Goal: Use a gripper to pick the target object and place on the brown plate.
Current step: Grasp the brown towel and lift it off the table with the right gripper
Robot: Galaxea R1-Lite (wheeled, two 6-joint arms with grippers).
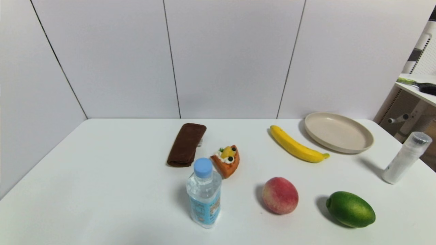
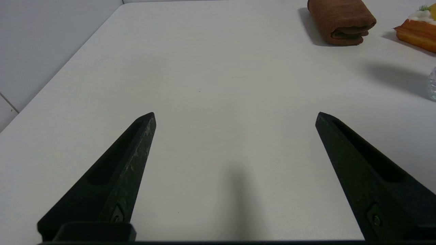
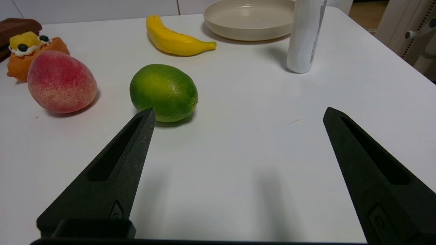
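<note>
So the brown cloth (image 1: 186,144) lies left of centre on the table, long axis running 12-to-6, around 1 o'clock from the wide-open, empty left gripper (image 2: 235,117), which looks nearer than the equally wide-open right gripper (image 3: 238,114), with the brown plate (image 1: 338,132) well off at 3 o'clock.

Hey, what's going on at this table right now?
Nothing is being handled yet. The left pincer and right pincer both hang open and empty over the near table. The rolled brown cloth lies untouched beside the cake slice, and the tan plate sits empty at the far right, past the banana.
</note>
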